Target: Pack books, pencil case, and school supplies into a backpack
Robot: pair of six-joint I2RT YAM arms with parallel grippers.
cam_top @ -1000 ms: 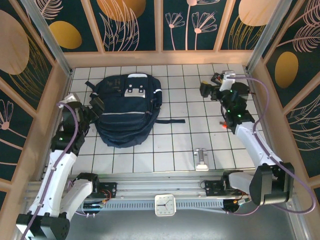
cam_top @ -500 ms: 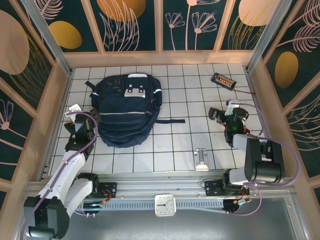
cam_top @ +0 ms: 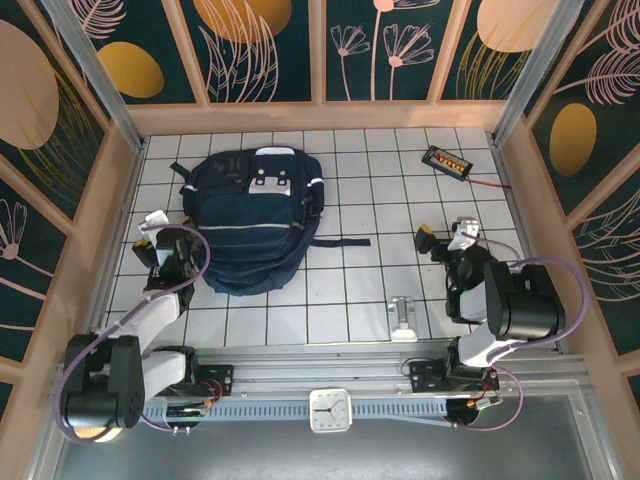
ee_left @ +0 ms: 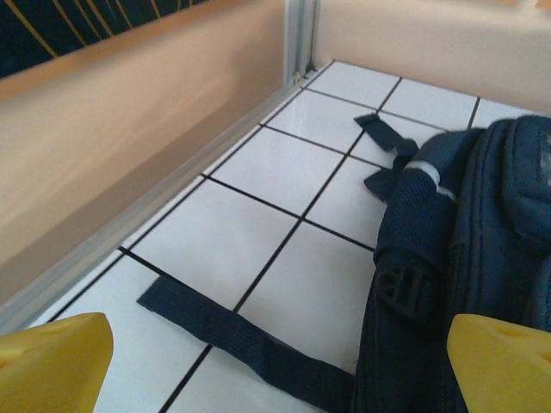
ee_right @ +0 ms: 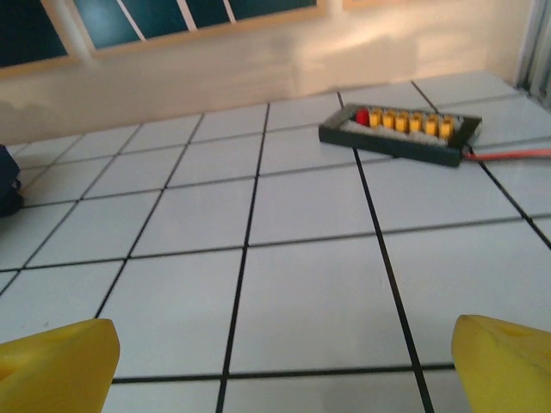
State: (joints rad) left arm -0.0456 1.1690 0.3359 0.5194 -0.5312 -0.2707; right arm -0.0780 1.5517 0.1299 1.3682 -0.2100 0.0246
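Backpack point(cam_top: 250, 220) lies flat on the tiles point(cam_top: 350, 290), both grippers empty.
Left gripper point(cam_top: 163, 248) sits just left of the backpack, jaws spread wide; right gripper point(cam_top: 446, 240), well off to its right, is spread too.

No readable text; print on backpack point(cam_top: 243, 235), clock point(cam_top: 329, 410) dial too small.
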